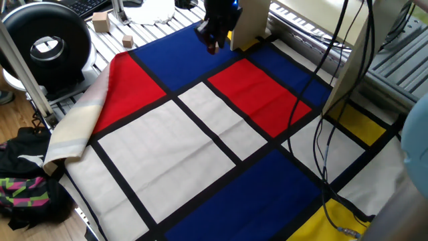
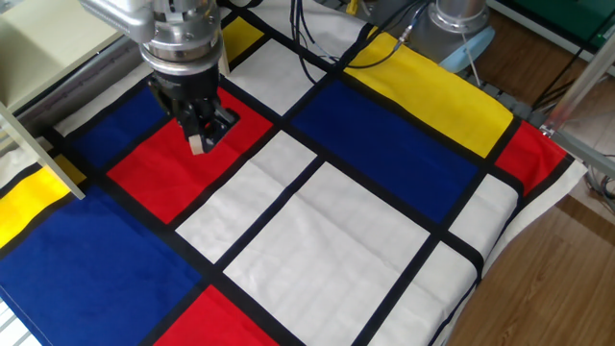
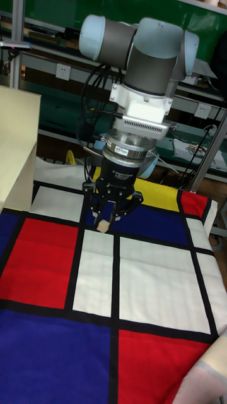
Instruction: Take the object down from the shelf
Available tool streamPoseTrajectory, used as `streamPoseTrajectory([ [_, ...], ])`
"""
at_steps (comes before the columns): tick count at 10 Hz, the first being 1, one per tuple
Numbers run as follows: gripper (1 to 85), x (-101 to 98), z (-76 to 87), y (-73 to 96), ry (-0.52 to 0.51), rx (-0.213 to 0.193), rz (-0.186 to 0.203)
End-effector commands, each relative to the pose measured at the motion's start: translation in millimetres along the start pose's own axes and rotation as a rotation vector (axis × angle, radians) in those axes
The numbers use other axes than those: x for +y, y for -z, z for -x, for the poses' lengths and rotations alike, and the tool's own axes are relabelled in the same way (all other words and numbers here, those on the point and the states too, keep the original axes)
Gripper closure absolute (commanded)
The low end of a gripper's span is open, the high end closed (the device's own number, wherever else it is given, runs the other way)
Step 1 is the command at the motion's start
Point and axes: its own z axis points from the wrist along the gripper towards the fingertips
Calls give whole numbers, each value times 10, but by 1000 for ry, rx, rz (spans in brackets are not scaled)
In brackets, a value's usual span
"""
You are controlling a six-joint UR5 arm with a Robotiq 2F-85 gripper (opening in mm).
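My gripper hangs well above the colour-block cloth, over a red panel. It is shut on the object, a tiny tan wooden cube that peeks out between the fingertips. In one fixed view the gripper shows dark beside the shelf's near upright panel. The shelf is pale beige board, and its panel stands to the right of the gripper. The cube is too small to make out in that first fixed view.
A black round device and two larger pale wooden blocks sit on the slatted table beyond the cloth. Cables trail across the cloth by the shelf's other leg. A bag lies on the floor.
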Motion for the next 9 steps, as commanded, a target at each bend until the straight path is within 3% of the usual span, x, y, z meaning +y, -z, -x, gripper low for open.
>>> streamPoseTrajectory([
  [1,843,21,-62,10,-30,24,10],
  [3,843,-39,-61,10,-32,23,-13],
  [5,843,-69,48,-117,-8,16,-13],
  [9,843,7,350,-626,5,-8,7],
])
